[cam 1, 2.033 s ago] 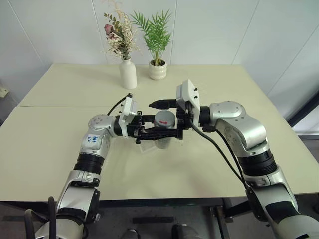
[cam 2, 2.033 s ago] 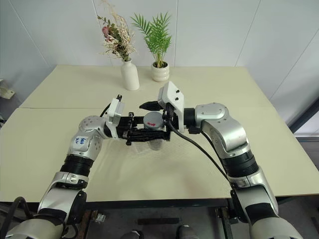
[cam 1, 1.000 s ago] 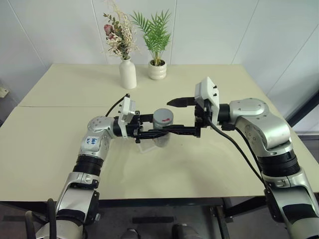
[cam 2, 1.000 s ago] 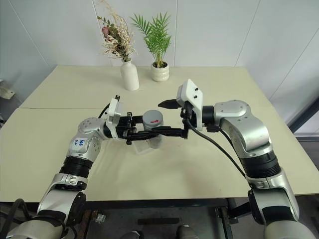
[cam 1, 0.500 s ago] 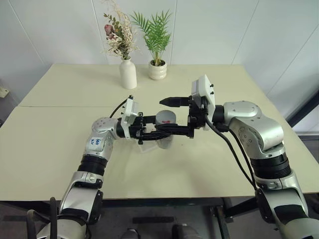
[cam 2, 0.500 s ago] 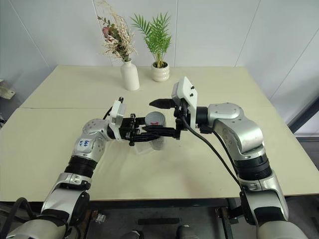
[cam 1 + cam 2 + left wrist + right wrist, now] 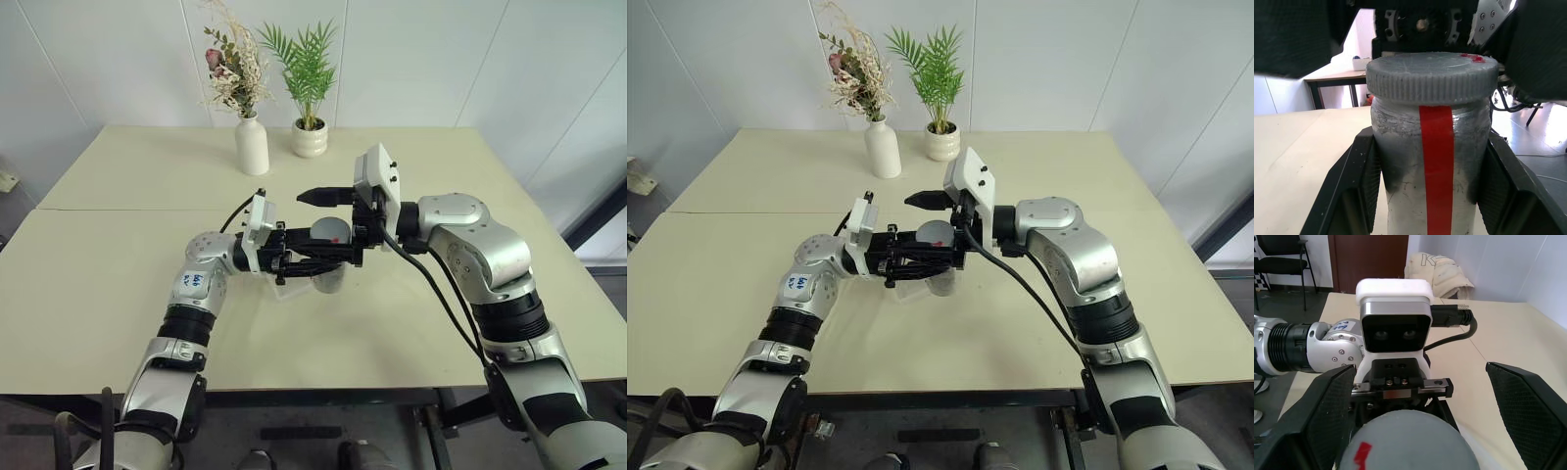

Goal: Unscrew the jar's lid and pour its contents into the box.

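The jar (image 7: 1432, 147), silvery-grey with a red strip down its side, hangs upright above the middle of the table. My left gripper (image 7: 315, 260) is shut on its body from the left. Its grey lid (image 7: 1410, 440), marked with a red spot, sits on top. My right gripper (image 7: 1425, 421) reaches in from the right and is open, one finger on each side of the lid, with a gap between pad and lid on both sides. The box (image 7: 906, 291), a clear shallow tray, lies on the table right under the jar, mostly hidden by the grippers.
A white vase (image 7: 251, 144) with dried flowers and a white pot (image 7: 310, 137) with a green plant stand at the back of the beige table (image 7: 118, 255). A seam runs across the tabletop on the left.
My right gripper has moved left, from beside the jar to straddling its lid, still open. The left gripper and jar have stayed almost in place.
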Robot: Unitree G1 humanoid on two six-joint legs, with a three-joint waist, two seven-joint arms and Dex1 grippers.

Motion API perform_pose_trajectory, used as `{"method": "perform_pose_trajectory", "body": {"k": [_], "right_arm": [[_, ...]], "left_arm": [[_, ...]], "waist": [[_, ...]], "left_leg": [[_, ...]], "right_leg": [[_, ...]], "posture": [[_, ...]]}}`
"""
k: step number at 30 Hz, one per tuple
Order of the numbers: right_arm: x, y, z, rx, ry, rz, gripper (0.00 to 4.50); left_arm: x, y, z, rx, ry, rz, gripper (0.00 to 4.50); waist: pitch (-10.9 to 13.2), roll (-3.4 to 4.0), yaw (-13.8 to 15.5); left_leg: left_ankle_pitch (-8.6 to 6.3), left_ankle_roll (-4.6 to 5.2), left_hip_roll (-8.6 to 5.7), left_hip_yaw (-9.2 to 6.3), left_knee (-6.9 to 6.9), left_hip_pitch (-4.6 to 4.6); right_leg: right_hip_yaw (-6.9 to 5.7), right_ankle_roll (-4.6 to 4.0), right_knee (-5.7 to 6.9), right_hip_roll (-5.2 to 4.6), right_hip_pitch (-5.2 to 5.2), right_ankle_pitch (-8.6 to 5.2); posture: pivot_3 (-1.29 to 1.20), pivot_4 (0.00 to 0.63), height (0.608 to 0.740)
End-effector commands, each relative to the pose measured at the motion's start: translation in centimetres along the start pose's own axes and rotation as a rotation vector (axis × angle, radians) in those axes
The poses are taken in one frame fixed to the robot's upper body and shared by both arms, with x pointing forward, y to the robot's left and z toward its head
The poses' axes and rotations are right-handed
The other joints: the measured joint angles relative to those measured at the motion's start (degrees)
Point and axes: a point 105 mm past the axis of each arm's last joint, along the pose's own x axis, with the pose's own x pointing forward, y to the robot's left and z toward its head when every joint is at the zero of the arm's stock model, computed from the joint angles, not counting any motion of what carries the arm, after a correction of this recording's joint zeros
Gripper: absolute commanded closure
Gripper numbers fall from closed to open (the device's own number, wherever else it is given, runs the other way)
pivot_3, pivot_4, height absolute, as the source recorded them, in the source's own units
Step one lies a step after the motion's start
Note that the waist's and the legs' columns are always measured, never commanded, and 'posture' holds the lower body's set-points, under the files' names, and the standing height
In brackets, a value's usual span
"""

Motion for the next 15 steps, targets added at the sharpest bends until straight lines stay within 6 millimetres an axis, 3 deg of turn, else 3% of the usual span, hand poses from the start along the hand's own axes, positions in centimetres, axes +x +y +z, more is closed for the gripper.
{"method": "perform_pose_trajectory", "body": {"k": [1, 15], "right_arm": [[0.2, -0.4, 1.4, -0.057, -0.035, -0.019, 0.03], [-2.1, -1.8, 1.1, -0.082, 0.017, -0.101, 0.03]], "left_arm": [[0.6, 0.2, 1.6, 0.064, -0.019, -0.027, 2.29], [-0.2, 0.5, 1.6, 0.063, -0.011, 0.000, 2.29]], "waist": [[0.0, 0.00, 0.0], [0.0, 0.00, 0.0]], "left_leg": [[0.00, 0.00, 0.00, 0.00, 0.00, 0.00], [0.00, 0.00, 0.00, 0.00, 0.00, 0.00]], "right_leg": [[0.00, 0.00, 0.00, 0.00, 0.00, 0.00], [0.00, 0.00, 0.01, 0.01, -0.01, 0.00]], "posture": [[0.00, 0.150, 0.740], [0.00, 0.150, 0.740]]}}
